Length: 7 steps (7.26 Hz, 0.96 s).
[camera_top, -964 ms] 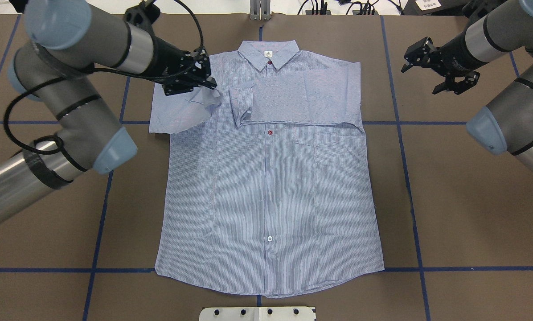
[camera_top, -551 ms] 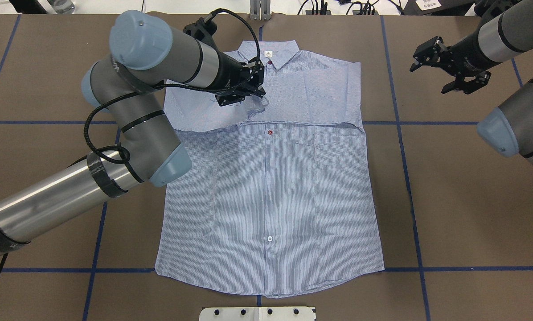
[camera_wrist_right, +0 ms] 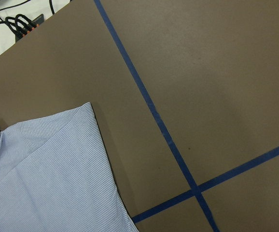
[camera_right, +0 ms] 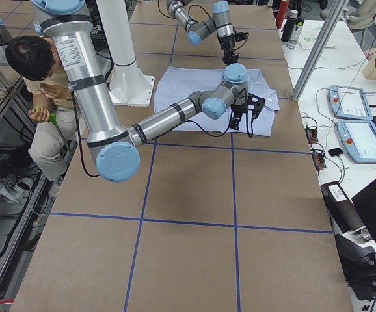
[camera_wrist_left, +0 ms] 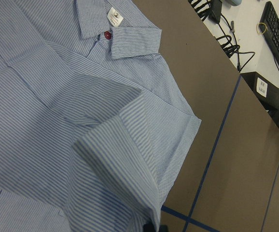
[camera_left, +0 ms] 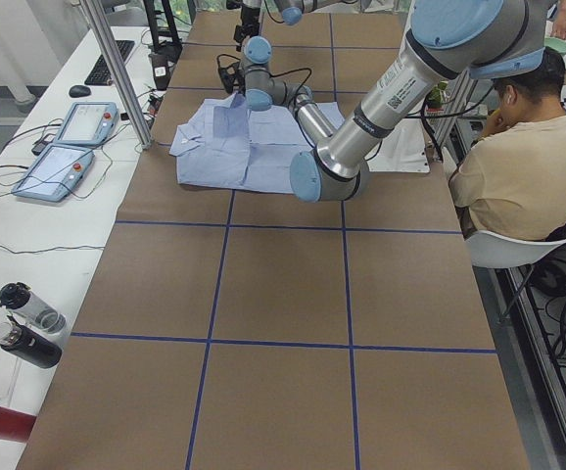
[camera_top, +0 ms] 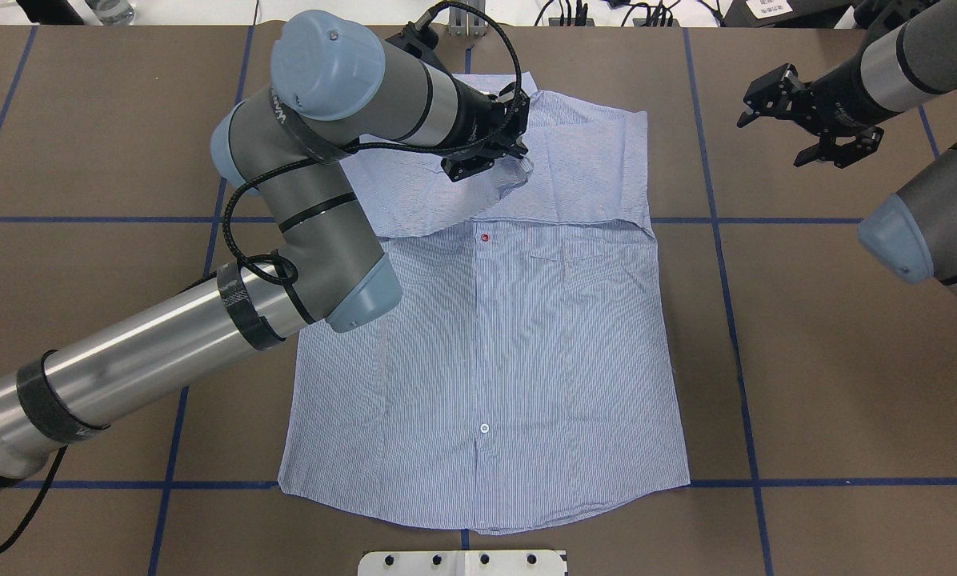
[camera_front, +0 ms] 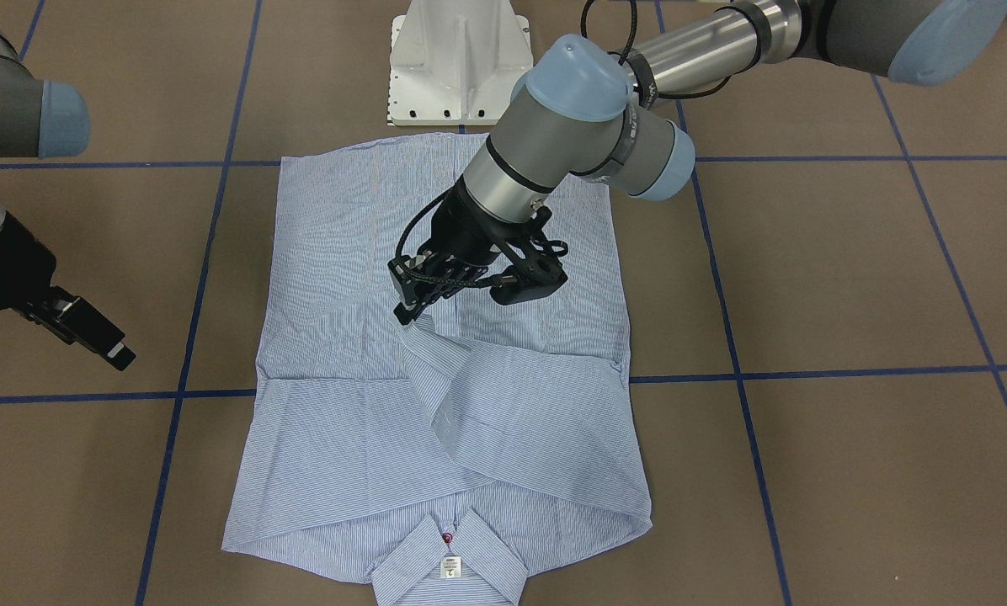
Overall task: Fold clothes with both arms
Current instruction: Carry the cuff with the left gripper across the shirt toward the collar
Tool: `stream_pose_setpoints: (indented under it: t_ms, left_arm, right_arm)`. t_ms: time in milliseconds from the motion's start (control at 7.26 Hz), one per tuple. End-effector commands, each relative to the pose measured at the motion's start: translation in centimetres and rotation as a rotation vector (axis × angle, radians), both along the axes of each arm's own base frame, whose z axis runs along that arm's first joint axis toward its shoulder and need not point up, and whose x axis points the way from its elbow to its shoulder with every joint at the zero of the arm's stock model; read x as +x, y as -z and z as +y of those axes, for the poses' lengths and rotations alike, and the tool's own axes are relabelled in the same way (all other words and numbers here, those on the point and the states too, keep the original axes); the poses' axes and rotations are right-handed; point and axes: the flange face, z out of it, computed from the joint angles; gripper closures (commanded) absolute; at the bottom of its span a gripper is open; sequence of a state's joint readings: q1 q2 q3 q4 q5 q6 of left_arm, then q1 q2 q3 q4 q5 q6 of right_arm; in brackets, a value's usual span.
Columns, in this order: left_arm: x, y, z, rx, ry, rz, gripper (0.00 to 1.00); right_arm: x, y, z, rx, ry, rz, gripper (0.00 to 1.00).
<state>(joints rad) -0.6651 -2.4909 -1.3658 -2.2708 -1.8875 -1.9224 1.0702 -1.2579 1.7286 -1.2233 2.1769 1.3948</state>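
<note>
A: Where is the shirt [camera_top: 486, 344]?

B: Flat on the brown table [camera_top: 806, 360], front up. In the overhead view its collar [camera_front: 449, 560] is at 12 o'clock and its hem at 6 o'clock, near the white pedestal base [camera_front: 460, 63].

A: And the left gripper [camera_front: 404, 318]?

B: It is over the upper chest, toward 12 o'clock from the shirt's middle, just short of the collar. Its fingers are clamped on the cuff end of the left sleeve [camera_top: 414, 192]. The sleeve rises from the 10 o'clock shoulder to the fingertips, and the cuff is lifted off the cloth below.

A: What about the other sleeve [camera_top: 590, 176]?

B: It is folded flat across the chest from the 2 o'clock shoulder, with its lower edge just above the chest pocket [camera_top: 566, 244] and a red button [camera_top: 486, 238]. The lifted sleeve partly overlaps it.

A: Right gripper [camera_top: 769, 144]?

B: It is off the shirt at about 2 o'clock and well apart from it — above bare table, fingers spread wide, holding nothing. Its wrist camera sees a shirt corner, the blue tape [camera_wrist_right: 154, 116], bare table and some black cables.
</note>
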Motion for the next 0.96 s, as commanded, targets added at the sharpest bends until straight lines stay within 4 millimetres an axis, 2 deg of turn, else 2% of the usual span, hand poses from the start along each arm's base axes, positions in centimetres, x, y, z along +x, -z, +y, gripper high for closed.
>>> stream_pose_setpoints:
  t_ms: [0, 413, 551, 827]
  left_arm:
    - [3.1, 0.3, 2.7, 0.0, 0.017, 0.007, 1.0]
    - [4.1, 1.1, 4.0, 0.019, 0.01, 0.029, 1.0]
    - [4.4, 1.4, 4.3, 0.026, 0.015, 0.036, 0.7]
    - [5.1, 3.2, 4.5, 0.033, 0.015, 0.052, 0.15]
  right_arm:
    - [0.2, 0.0, 0.1, -0.001, -0.004, 0.001, 0.01]
    - [0.2, -0.5, 0.0, -0.008, -0.005, 0.006, 0.01]
    - [0.2, -0.7, 0.1, -0.009, -0.006, 0.008, 0.01]
    - [0.4, -1.8, 0.6, -0.025, -0.004, 0.015, 0.01]
